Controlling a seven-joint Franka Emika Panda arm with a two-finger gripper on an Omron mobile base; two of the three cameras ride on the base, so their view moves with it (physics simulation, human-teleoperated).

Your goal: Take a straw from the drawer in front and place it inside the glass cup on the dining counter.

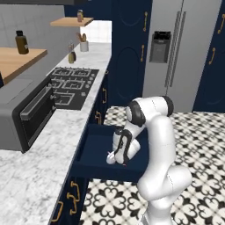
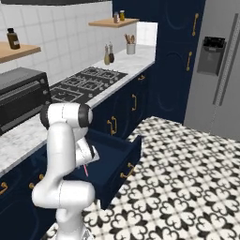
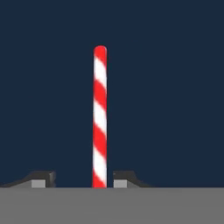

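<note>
the 1 drawer (image 1: 94, 147) is standing pulled open under the worktop, the gripper (image 3: 84, 179) reaching down into it. its 2 fingertips (image 3: 43, 178) are flanking the 1 red-and-white straw (image 3: 100, 116), running toward 12 o'clock in the hand view, with gaps showing, so i cannot tell if it is gripping. being so thin, the straw is likely slipping or tilting on lifting.

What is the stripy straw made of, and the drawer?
The straw looks like paper or plastic: smooth, with red and white spiral stripes. The drawer looks like painted wood, matte navy, though the rendering leaves that open.
</note>
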